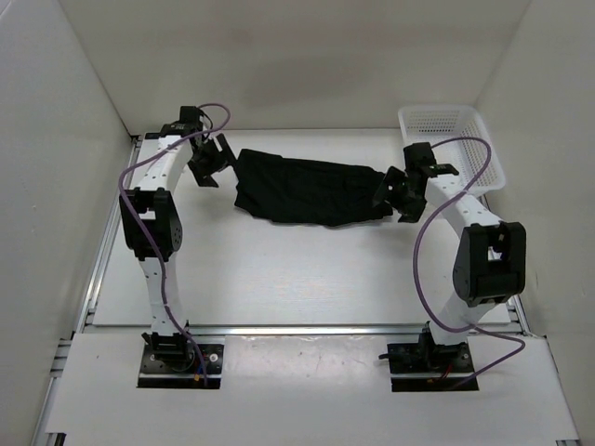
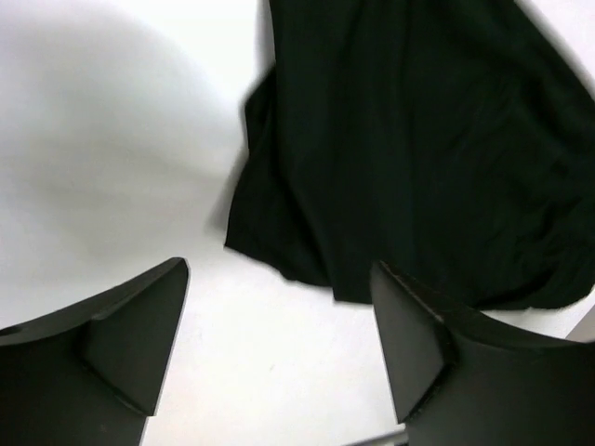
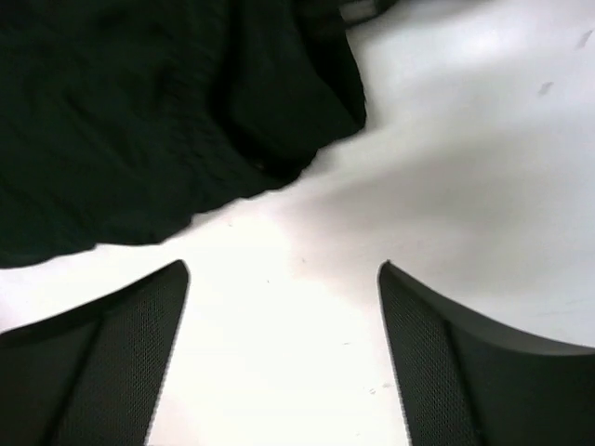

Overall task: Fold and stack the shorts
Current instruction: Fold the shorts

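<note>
Black shorts [image 1: 307, 189] lie spread out and rumpled on the white table at the back middle. They also show in the left wrist view [image 2: 418, 149] and the right wrist view [image 3: 158, 111]. My left gripper [image 1: 208, 165] hangs open and empty just left of the shorts' left end; in its own view [image 2: 279, 358] bare table lies between the jaws. My right gripper [image 1: 395, 195] is open and empty at the shorts' right end; in its own view [image 3: 284, 358] bare table lies between the jaws.
A white mesh basket [image 1: 453, 147] stands at the back right corner, behind the right arm. White walls enclose the table on three sides. Purple cables loop off both arms.
</note>
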